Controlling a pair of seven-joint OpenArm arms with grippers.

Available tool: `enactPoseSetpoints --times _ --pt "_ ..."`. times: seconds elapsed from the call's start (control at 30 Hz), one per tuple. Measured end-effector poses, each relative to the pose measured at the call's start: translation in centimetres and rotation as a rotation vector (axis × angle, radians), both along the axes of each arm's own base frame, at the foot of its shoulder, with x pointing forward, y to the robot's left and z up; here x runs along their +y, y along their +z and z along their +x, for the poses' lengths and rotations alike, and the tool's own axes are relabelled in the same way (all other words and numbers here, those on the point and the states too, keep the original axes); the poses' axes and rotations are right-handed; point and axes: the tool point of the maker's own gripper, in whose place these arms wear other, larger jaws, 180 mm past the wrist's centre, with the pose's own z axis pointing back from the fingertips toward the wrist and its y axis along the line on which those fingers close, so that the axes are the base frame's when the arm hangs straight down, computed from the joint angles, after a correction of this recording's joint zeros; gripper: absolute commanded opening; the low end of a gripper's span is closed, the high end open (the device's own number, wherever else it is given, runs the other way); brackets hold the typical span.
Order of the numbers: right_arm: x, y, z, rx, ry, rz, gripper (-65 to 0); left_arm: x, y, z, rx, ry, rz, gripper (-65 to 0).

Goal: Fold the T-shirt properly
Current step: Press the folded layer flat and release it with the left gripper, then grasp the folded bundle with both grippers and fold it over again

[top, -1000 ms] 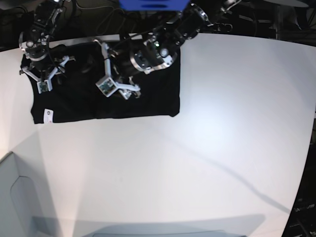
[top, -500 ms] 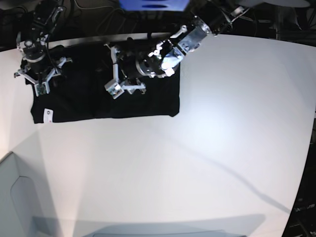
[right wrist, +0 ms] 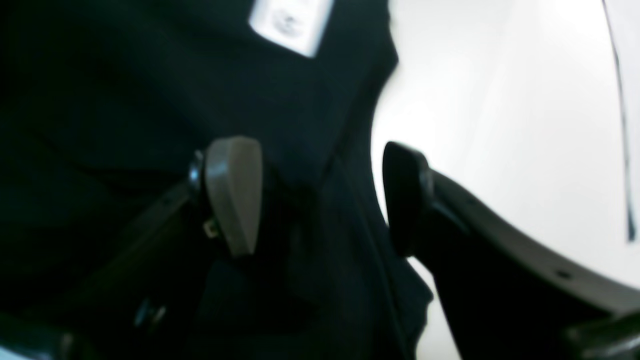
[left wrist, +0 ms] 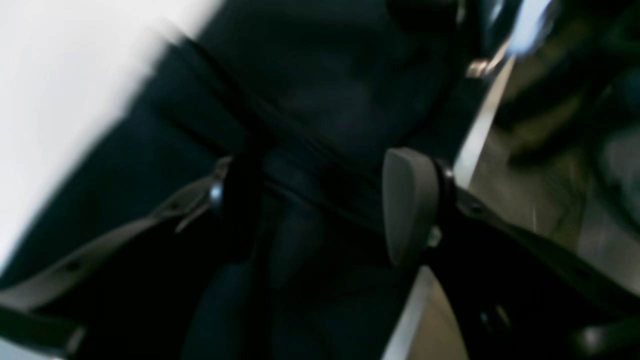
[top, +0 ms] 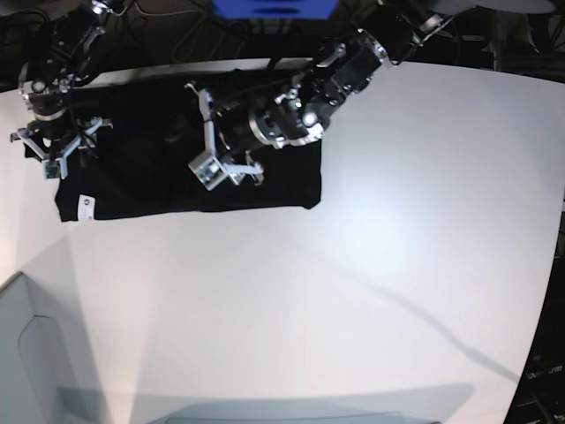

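A plain black T-shirt (top: 177, 177) is seen spread on a white table (top: 371, 265). A small white tag (top: 86, 203) is shown near its edge, with a faint grey mark printed on it. Grey pads are carried on the right gripper (right wrist: 315, 195), set on black fingers.

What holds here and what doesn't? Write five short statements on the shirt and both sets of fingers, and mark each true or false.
1. The T-shirt lies on the white table. True.
2. The right gripper has cloth clamped between shut fingers. False: its fingers stand apart, straddling the shirt's edge.
3. A small white tag shows near one corner of the shirt. True.
4. The left gripper hangs over bare table. False: black cloth lies under it.
5. The shirt is red. False: it is black.
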Motion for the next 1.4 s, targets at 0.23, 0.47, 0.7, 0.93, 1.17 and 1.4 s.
enactPoseSetpoints --times 0.23,0.47,0.7,0.93,1.17,1.4 --pt "-0.8 -2.9 -0.8 0.045 -0.010 0.061 -25.4 10.2 -0.5 4.6 -0.019 0.290 0.061 -27.9" --pt "-0.6 -4.0 0.4 -0.006 -0.029 0.140 -25.9 18.7 -6.3 3.2 0.149 0.533 0.167 -27.9" --pt "-0.4 -4.9 1.1 -0.049 -0.047 0.211 -30.4 19.1 -8.4 3.1 0.214 0.580 0.157 -27.9" --pt "0.2 -5.2 1.9 -0.075 -0.032 0.255 -54.1 18.2 -8.3 3.7 0.218 0.584 0.134 -27.9" --pt "0.3 -4.9 2.4 -0.056 0.001 0.226 -65.0 18.4 -8.7 4.2 0.215 0.599 0.122 -27.9" --pt "0.7 -2.9 1.1 0.049 0.025 0.070 -65.0 18.6 -8.9 5.9 0.215 0.606 0.112 -27.9"
